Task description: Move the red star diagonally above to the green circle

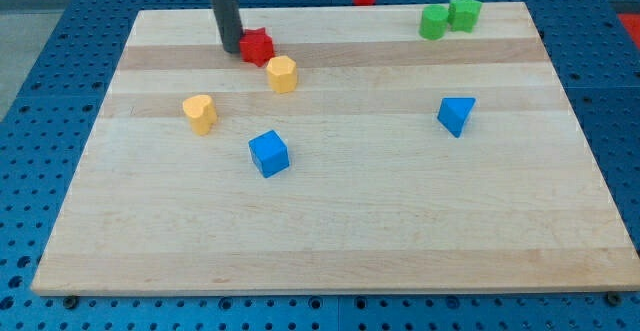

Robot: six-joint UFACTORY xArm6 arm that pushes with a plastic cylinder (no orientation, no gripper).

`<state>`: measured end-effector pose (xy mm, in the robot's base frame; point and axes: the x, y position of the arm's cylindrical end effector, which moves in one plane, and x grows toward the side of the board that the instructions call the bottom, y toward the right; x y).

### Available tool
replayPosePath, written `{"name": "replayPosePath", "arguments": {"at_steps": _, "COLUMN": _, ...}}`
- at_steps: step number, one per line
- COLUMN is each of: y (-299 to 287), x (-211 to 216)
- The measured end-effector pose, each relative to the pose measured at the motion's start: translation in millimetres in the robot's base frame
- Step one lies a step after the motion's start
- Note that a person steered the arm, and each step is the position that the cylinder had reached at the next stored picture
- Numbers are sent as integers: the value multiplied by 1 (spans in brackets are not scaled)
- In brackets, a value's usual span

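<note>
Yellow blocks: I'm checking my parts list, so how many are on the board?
2. One yellow block sits just below-right of the red star near the view's top; the other yellow block lies further left and lower. Nothing appears hidden.

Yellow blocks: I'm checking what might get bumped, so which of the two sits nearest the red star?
The yellow hexagon, just below-right of the red star. The yellow heart lies farther toward the view's bottom-left.
</note>
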<state>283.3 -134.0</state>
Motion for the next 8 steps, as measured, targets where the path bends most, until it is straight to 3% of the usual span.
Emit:
{"name": "replayPosePath", "arguments": {"at_steps": 1, "y": -17, "x": 28}}
{"name": "replayPosePath", "arguments": {"at_steps": 3, "y": 104, "x": -25}}
{"name": "replayPosePath", "arguments": {"at_steps": 4, "y": 106, "x": -19}}
{"name": "replayPosePath", "arguments": {"at_steps": 5, "y": 42, "x": -16}}
{"name": "replayPosePath", "arguments": {"at_steps": 7, "y": 131, "x": -80}}
{"name": "replayPosePath", "arguments": {"at_steps": 8, "y": 182, "x": -78}}
